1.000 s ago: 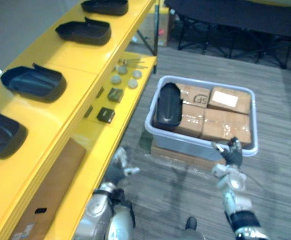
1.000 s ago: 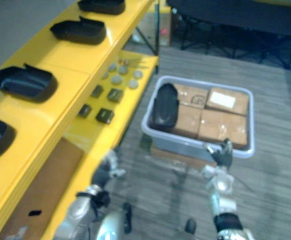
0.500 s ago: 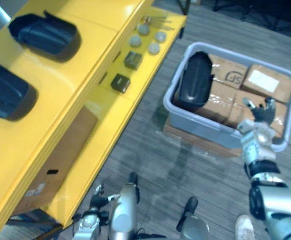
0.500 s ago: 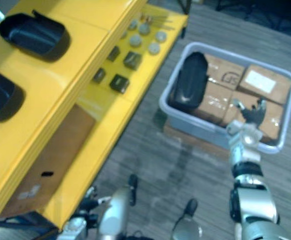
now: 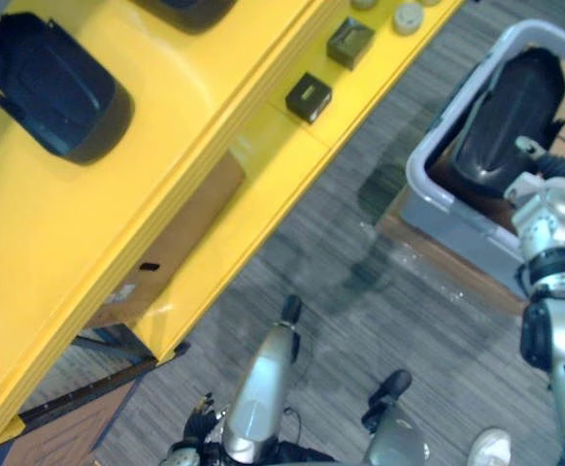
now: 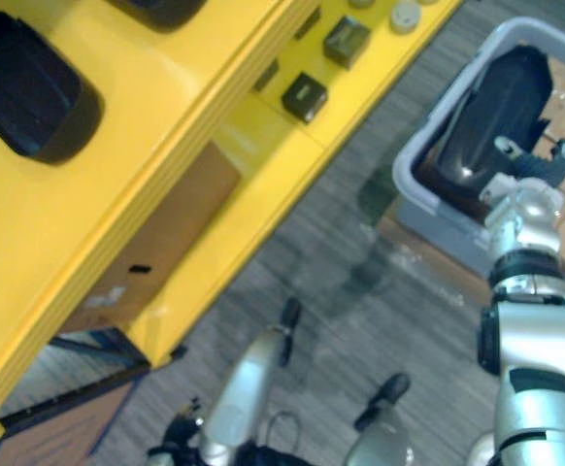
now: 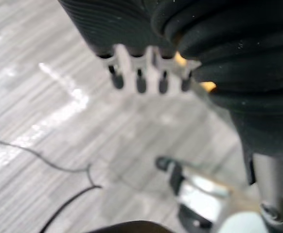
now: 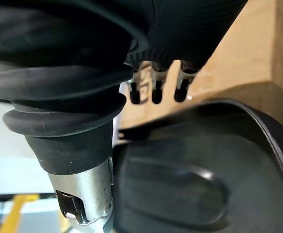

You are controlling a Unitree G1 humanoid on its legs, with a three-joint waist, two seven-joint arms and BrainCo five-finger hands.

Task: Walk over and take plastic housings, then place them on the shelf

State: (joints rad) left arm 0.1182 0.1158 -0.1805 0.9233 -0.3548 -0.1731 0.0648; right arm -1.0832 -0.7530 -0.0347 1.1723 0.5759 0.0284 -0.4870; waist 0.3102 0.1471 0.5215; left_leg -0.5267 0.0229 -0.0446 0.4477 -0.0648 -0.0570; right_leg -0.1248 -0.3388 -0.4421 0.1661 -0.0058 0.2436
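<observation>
One black plastic housing [image 5: 509, 115] lies in a grey bin [image 5: 430, 189] on the floor at the right. My right hand [image 5: 552, 190] hovers at the housing's near end. In the right wrist view its fingers [image 8: 153, 88] are straight, above the housing [image 8: 195, 179], holding nothing. Another black housing [image 5: 54, 87] rests on the top of the yellow shelf [image 5: 195, 107] at the left. My left hand [image 5: 199, 432] hangs low near the floor with fingers [image 7: 139, 82] straight and empty.
Two small black boxes [image 5: 309, 95] and round discs [image 5: 407, 15] lie on the shelf's lower level. A flat cardboard box [image 5: 166, 243] sits on that level too. Brown cartons [image 8: 238, 58] fill the bin beside the housing. Grey floor separates shelf and bin.
The camera has swung down and left, so the whole scene has shifted. My right hand has gone from above the brown cartons to the housing in the bin. The left arm hangs lower.
</observation>
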